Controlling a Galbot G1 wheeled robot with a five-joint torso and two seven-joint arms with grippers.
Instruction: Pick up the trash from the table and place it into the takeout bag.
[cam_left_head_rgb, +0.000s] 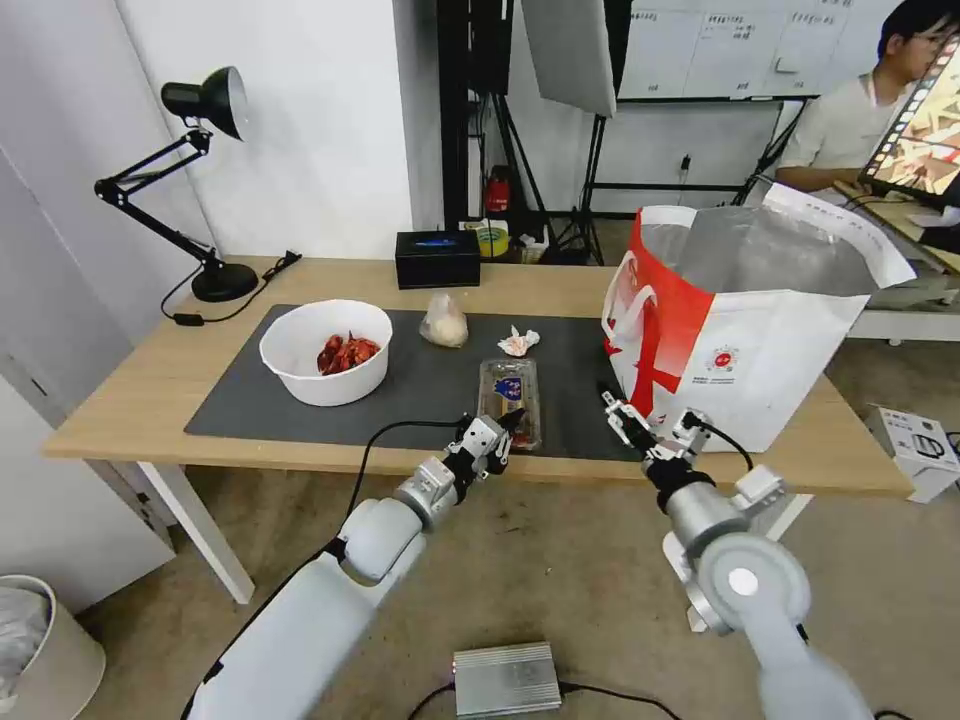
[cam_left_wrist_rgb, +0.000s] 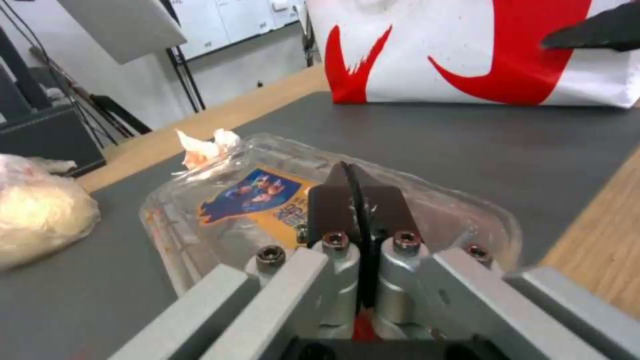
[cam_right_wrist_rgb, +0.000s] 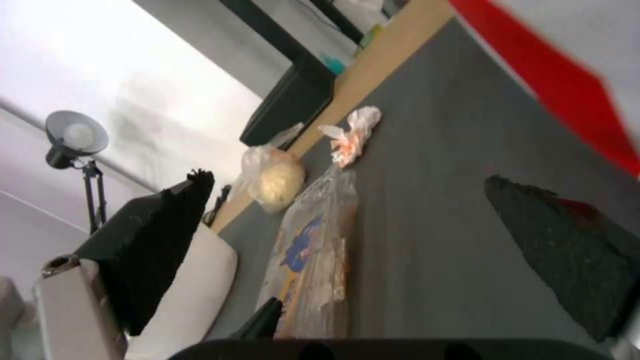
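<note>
Nothing is bagged yet: left gripper (cam_left_head_rgb: 508, 428), jaws closed and empty, nears the clamshell box (cam_left_head_rgb: 510, 392); right gripper (cam_left_head_rgb: 650, 420) moves, jaws wide

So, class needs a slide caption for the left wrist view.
Left claw, shut, at the clamshell box on the grey mat, takeout bag beyond.

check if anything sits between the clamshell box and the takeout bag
Nothing visible does. Between the clamshell box and the takeout bag lies only bare dark mat. The right gripper hovers open near the bag's front corner, above that gap.
</note>
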